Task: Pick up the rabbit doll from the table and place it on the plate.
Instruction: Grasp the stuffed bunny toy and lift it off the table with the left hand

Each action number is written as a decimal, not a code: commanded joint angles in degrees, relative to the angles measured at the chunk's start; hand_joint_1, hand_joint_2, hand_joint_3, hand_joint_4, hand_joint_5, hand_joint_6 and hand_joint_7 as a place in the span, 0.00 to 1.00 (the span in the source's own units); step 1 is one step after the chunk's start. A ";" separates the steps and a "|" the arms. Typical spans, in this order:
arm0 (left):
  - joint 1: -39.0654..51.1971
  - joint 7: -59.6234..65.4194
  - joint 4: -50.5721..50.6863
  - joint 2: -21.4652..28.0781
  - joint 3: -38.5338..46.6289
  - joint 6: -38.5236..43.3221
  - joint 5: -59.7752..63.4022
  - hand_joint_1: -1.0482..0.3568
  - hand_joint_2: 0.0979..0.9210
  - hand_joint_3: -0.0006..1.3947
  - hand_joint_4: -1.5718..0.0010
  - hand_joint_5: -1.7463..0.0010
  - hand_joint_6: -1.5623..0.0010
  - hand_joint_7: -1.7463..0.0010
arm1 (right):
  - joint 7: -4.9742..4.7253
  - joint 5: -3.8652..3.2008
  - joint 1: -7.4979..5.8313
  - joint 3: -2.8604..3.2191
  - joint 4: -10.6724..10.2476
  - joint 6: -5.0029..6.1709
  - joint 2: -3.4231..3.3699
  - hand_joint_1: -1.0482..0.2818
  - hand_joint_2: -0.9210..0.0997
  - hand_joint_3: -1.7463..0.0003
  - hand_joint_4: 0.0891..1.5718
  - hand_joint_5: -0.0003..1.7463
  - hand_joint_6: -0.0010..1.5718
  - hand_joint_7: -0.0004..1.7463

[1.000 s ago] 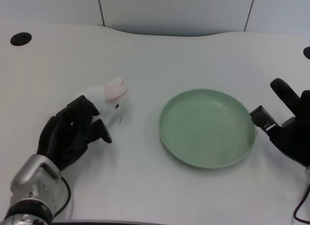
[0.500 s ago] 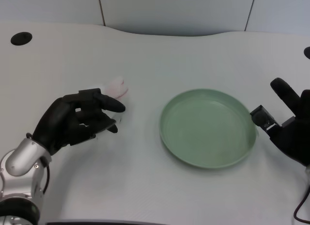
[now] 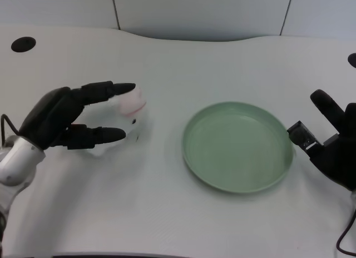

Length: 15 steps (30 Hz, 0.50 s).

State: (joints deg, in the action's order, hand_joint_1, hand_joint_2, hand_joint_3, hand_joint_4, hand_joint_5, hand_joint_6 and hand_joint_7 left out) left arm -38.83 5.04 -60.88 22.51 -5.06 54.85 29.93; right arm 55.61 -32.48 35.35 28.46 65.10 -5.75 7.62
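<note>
Table (image 3: 167, 213): white, with a dark round hole (image 3: 24, 44) at its far left corner.

Rabbit (image 3: 129, 116): white doll with a pink patch on top, on the table left of centre, well apart from the plate.

Plate (image 3: 196, 163): pale green, round, right of centre, nothing in it.

Left robot hand (image 3: 58, 117): black, at the rabbit's left side. Upper fingers (image 3: 108, 89) reach out over the rabbit's top; the lower finger stretches along its near side. Fingers are spread apart around the rabbit; the white doll blurs against the table, so it is unclear whether they press it, and no firm grip shows.
</note>
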 commanded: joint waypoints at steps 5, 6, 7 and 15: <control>-5.93 17.71 -1.46 3.75 -7.04 -2.88 9.66 0.16 1.00 0.13 0.83 1.00 0.77 1.00 | -0.19 0.36 0.07 0.05 -0.04 0.43 0.94 0.27 0.00 0.80 0.37 1.00 0.44 0.87; -6.12 18.48 -1.77 3.86 -7.65 -2.89 9.74 0.16 1.00 0.13 0.83 1.00 0.78 1.00 | -0.19 0.36 0.07 0.05 -0.04 0.43 0.94 0.27 0.00 0.80 0.37 1.00 0.44 0.87; -7.32 20.69 -2.25 3.48 -9.13 -6.59 11.54 0.16 1.00 0.13 0.84 1.00 0.78 1.00 | 0.21 0.28 0.05 0.11 0.06 0.51 0.96 0.27 0.00 0.80 0.37 1.00 0.44 0.87; -13.83 21.88 -11.26 -2.06 -13.96 -23.25 12.39 0.05 1.00 0.17 1.00 1.00 1.00 1.00 | -0.20 0.34 -0.09 0.11 -0.17 0.64 0.95 0.27 0.00 0.80 0.37 1.00 0.44 0.87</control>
State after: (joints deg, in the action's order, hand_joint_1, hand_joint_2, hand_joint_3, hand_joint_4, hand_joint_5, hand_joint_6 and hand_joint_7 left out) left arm -51.57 27.65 -70.37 21.19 -18.31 33.24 42.84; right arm 55.56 -32.43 35.36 28.40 65.06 -5.70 7.64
